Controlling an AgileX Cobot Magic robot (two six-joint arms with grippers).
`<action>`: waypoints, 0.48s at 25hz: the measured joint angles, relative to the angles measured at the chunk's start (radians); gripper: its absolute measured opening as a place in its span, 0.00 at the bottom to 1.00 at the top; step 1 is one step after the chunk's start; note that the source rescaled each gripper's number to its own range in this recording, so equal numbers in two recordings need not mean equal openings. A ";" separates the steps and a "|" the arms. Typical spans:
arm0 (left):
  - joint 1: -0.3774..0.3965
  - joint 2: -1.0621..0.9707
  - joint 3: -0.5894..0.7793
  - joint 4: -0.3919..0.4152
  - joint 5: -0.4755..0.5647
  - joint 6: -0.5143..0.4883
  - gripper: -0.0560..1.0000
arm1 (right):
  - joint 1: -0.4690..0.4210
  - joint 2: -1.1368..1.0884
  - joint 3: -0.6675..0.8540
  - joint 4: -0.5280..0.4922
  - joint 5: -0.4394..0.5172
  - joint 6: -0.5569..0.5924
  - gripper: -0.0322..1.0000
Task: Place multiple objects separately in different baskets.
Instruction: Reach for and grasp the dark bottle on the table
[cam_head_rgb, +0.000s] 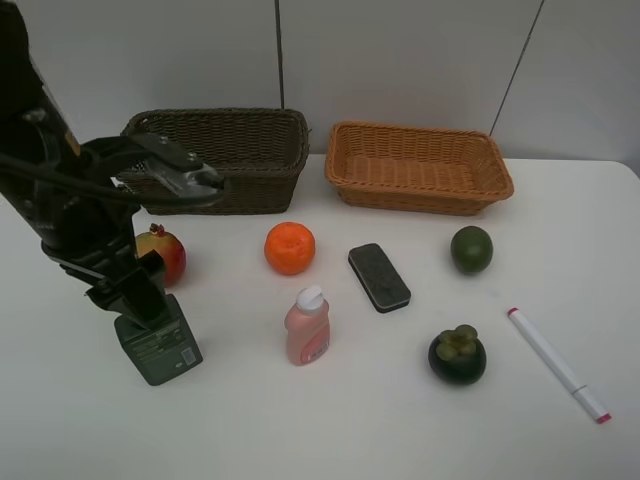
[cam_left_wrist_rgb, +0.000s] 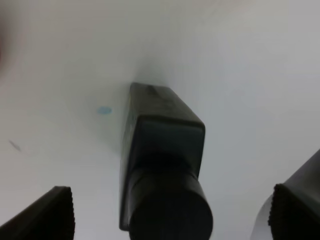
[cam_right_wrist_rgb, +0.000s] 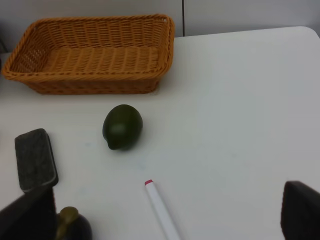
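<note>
Left jaws are spread wide either side of the pump bottle (cam_head_rgb: 160, 345), which stands near the worktop's (cam_head_rgb: 330, 430) left edge. They seem clear of it, though the wrist view is blurred. Right jaws are spread too, facing the lime (cam_right_wrist_rgb: 122, 126) and marker (cam_right_wrist_rgb: 161, 210). The brown basket (cam_head_rgb: 250, 185) and tan basket (cam_head_rgb: 420, 195) sit at the far edge. The pomegranate (cam_head_rgb: 172, 255), orange (cam_head_rgb: 289, 248), eraser (cam_head_rgb: 379, 277), pink bottle (cam_head_rgb: 308, 328) and mangosteen (cam_head_rgb: 457, 355) lie before them.
</note>
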 joint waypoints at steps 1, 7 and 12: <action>0.000 0.015 0.000 0.001 -0.004 0.001 0.94 | 0.000 0.000 0.000 0.000 0.000 0.000 0.99; 0.000 0.082 0.000 0.008 -0.070 0.013 0.94 | 0.000 0.000 0.000 0.000 0.000 0.000 0.99; -0.051 0.142 0.000 0.030 -0.104 0.039 0.94 | 0.000 0.000 0.000 0.000 0.000 0.000 0.99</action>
